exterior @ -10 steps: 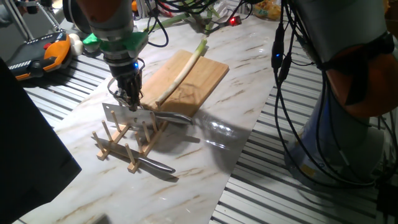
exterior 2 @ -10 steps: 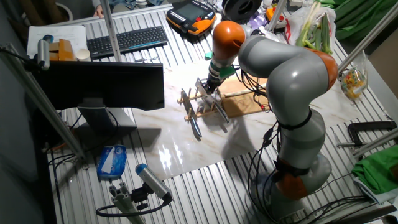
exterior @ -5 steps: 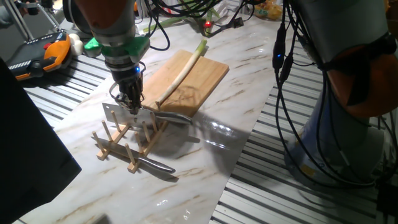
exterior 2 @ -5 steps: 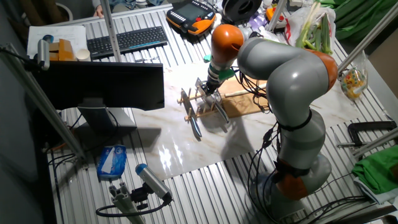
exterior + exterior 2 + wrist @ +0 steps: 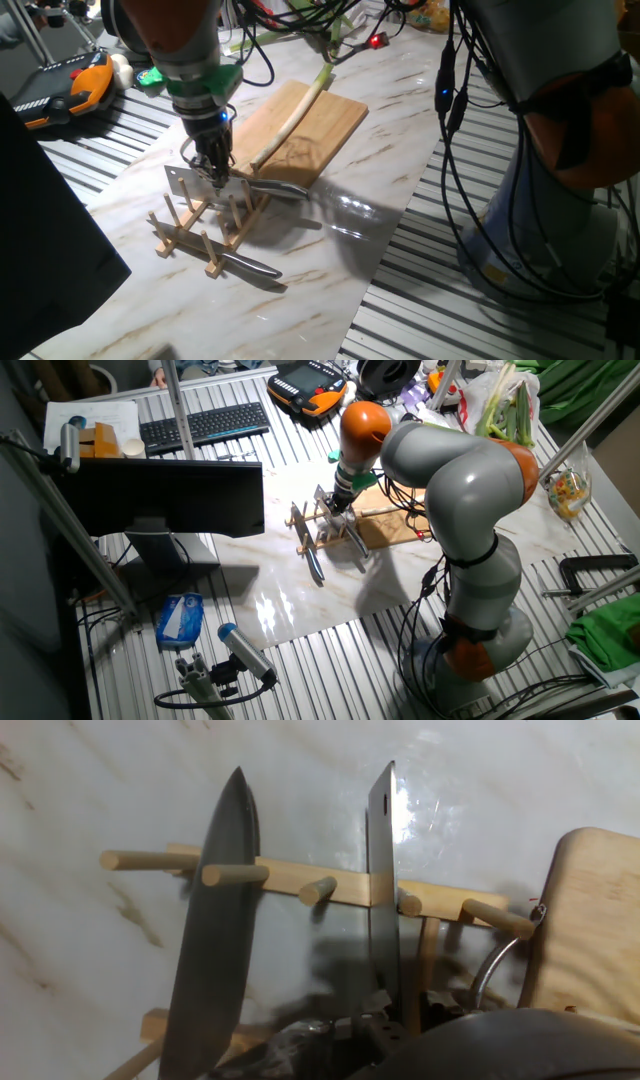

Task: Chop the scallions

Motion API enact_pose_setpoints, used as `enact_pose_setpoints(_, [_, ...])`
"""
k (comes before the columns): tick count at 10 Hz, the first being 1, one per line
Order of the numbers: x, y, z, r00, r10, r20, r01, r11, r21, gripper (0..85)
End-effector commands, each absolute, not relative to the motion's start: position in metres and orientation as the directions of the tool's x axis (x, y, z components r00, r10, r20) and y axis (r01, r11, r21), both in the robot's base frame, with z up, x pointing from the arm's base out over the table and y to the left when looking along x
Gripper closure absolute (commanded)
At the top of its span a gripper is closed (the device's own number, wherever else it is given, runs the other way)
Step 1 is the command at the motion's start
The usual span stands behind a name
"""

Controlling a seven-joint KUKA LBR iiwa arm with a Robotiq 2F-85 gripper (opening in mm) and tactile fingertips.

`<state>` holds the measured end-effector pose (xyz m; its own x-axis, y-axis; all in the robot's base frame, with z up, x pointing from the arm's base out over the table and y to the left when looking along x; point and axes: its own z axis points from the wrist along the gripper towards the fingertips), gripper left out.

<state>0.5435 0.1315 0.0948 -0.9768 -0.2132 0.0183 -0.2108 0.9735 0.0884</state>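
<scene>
The scallion point(image 5: 293, 117) lies slantwise across the cutting board point(image 5: 320, 130), white end low near the board's front edge, green top reaching past the far edge toward the cables. It is whole; no cut pieces can be made out. In the other fixed view it is a thin pale line on the board point(image 5: 392, 526), mostly hidden by the arm.

The board rests on the marble desk point(image 5: 330, 260). Just in front of it stands a wooden peg rack point(image 5: 205, 235). A cleaver point(image 5: 205, 186) sits upright in the rack, its flat blade facing the camera. A pointed knife point(image 5: 245, 266) lies low through the rack's near end, its tip on the desk. The hand view shows both blades between the pegs: the knife point(image 5: 215, 960) to the left, the cleaver point(image 5: 383, 890) edge-on to the right.

The pincer point(image 5: 213, 166) points straight down at the cleaver's top, its tips at the middle of the blade. Whether it is spread or pinching the blade cannot be told.
</scene>
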Motion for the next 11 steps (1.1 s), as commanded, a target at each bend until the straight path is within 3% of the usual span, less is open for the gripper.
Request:
enact_pose_setpoints(1, [0.5415, 0.1333, 0.0946, -0.978, -0.21, 0.018, -0.208, 0.974, 0.09, 59.3])
enact_pose_setpoints(11, [0.5432, 0.132, 0.0966, -0.977, -0.211, 0.021, -0.208, 0.973, 0.097, 63.7])
